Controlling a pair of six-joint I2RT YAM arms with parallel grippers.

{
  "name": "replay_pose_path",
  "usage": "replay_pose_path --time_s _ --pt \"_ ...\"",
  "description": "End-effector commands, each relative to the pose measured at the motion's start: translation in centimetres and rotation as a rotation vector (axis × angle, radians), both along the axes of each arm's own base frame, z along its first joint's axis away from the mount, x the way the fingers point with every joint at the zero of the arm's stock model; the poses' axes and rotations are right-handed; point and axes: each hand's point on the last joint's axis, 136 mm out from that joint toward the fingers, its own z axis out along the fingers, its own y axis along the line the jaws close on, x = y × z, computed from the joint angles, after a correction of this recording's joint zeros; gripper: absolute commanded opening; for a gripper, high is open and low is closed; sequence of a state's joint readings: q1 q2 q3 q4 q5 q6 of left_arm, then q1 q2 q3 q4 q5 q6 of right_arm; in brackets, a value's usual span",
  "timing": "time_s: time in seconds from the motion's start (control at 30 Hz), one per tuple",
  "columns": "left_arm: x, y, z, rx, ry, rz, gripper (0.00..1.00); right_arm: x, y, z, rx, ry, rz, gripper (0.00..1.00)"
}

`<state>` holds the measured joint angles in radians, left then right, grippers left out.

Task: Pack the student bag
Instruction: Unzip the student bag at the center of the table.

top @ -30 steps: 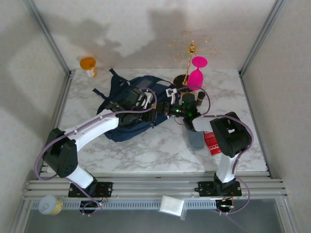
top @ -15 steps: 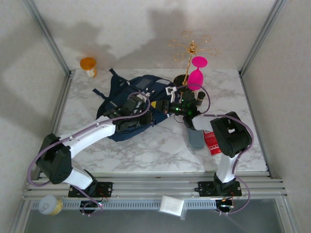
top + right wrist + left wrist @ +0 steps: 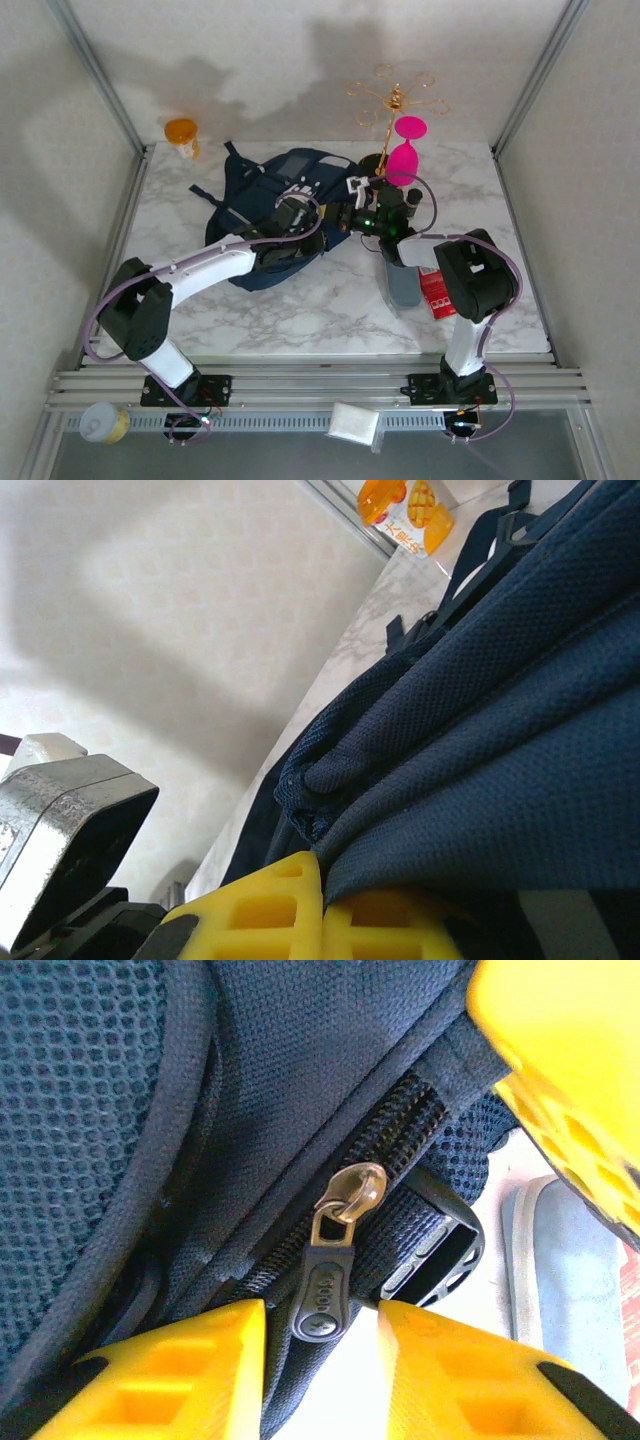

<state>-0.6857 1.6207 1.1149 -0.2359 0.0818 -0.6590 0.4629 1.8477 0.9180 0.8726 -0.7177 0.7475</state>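
Large navy blue fabric backpack [image 3: 300,168] lies flat on the white marble table [image 3: 330,310], toward 10 o'clock of table centre. My left tool [image 3: 290,215] sits over its lower right edge. In the left wrist view that tool [image 3: 320,1325] is open, yellow fingers [image 3: 170,1380] apart either side of the dark zipper pull [image 3: 322,1295] with its brass slider; I see no contact. My right tool [image 3: 342,218] is at the bag's 3 o'clock edge.

Right wrist view: navy mesh drapes over the right tool [image 3: 320,915], jaws in view and shut at the fabric's edge, but I cannot tell whether it grips.

Surroundings: orange cup [image 3: 182,133] at the bag's 11 o'clock; gold wire stand [image 3: 392,100] and pink goblet [image 3: 404,150] at 1 o'clock; grey container [image 3: 403,285] and red box [image 3: 437,292] at 4 o'clock, partly behind the right arm.
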Motion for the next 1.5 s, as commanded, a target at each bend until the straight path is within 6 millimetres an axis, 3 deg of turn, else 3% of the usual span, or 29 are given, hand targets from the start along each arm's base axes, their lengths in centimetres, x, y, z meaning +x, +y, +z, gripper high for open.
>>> replay_pose_path --time_s 0.0,0.3,0.5,0.8,0.97,1.03,1.17,1.47 --pt "1.4 -1.3 0.9 -0.019 -0.067 -0.013 0.31 -0.1 0.7 8.0 0.134 -0.277 0.03 0.0" --pt "2.4 -1.5 3.0 -0.051 -0.167 -0.019 0.21 0.0 0.7 7.7 0.141 -0.261 0.03 0.0" --pt "1.6 -0.9 5.0 -0.08 -0.229 -0.029 0.17 0.2 0.6 7.8 0.143 -0.259 0.023 0.0" --pt "0.9 -0.3 6.1 -0.108 -0.26 -0.028 0.1 0.5 0.6 7.5 0.144 -0.247 0.025 0.0" --pt "1.5 0.5 4.7 -0.041 -0.214 0.01 0.13 0.6 0.7 7.4 0.14 -0.242 0.023 0.0" --pt "1.5 0.4 4.0 -0.025 -0.187 0.006 0.21 0.6 0.7 7.4 0.139 -0.244 0.024 0.0" --pt "1.4 0.4 3.3 -0.015 -0.17 0.009 0.27 0.7 0.7 7.5 0.141 -0.244 0.027 0.0" --pt "3.1 -1.2 3.1 -0.05 -0.184 0.006 0.24 0.7 0.7 7.6 0.148 -0.242 0.025 0.0"
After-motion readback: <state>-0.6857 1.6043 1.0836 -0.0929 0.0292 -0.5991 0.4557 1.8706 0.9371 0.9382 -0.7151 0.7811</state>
